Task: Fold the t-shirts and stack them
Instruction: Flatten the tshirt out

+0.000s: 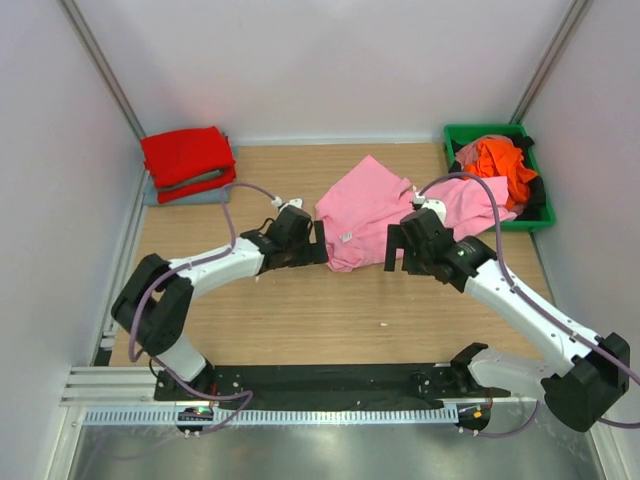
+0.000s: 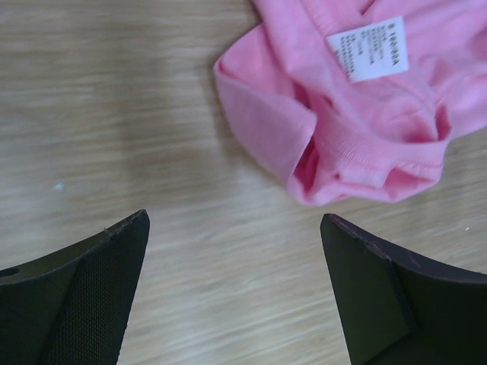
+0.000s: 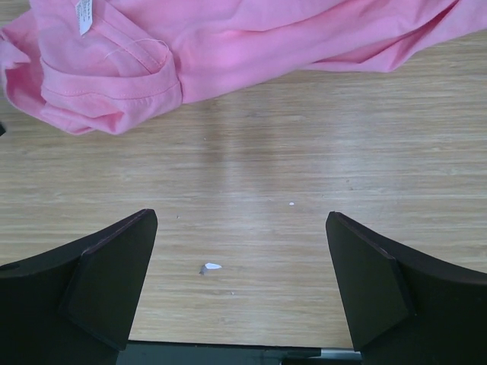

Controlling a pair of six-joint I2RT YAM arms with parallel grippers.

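Observation:
A light pink t-shirt (image 1: 372,212) lies crumpled in the middle of the table, its white label (image 2: 368,47) showing; it also shows in the right wrist view (image 3: 228,46). A bright red t-shirt (image 1: 186,160) lies folded at the back left on a folded grey-blue one (image 1: 190,194). An orange t-shirt (image 1: 500,160) sits in the green bin (image 1: 457,134). My left gripper (image 1: 318,243) is open and empty beside the pink shirt's near left edge. My right gripper (image 1: 396,252) is open and empty just near of the pink shirt's right part.
The green bin at the back right also holds dark cloth (image 1: 535,190). A small white scrap (image 3: 213,266) lies on the wooden table (image 1: 300,320) near my right gripper. White walls enclose the table on three sides.

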